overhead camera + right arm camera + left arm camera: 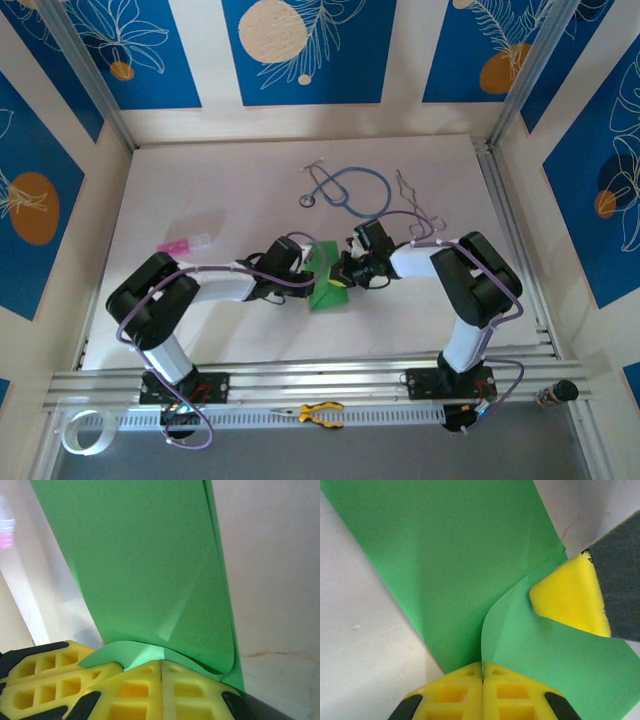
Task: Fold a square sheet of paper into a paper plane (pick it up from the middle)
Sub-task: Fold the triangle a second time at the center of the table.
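**Both claws at the fold.** The square sheet of paper (326, 285) lies near the middle of the tabletop (220, 200), between the two arms, with one flap bent up and curling over the rest. The left claw (482, 672) is pressed closed, with a curved paper edge running into the seam between its fingers. The right claw (161, 669), just beside it, is likewise closed with the rolled-over lip caught at its tips; pinching so close together probably lets the pair steer the flap and hold its edges in line while a crease is set.
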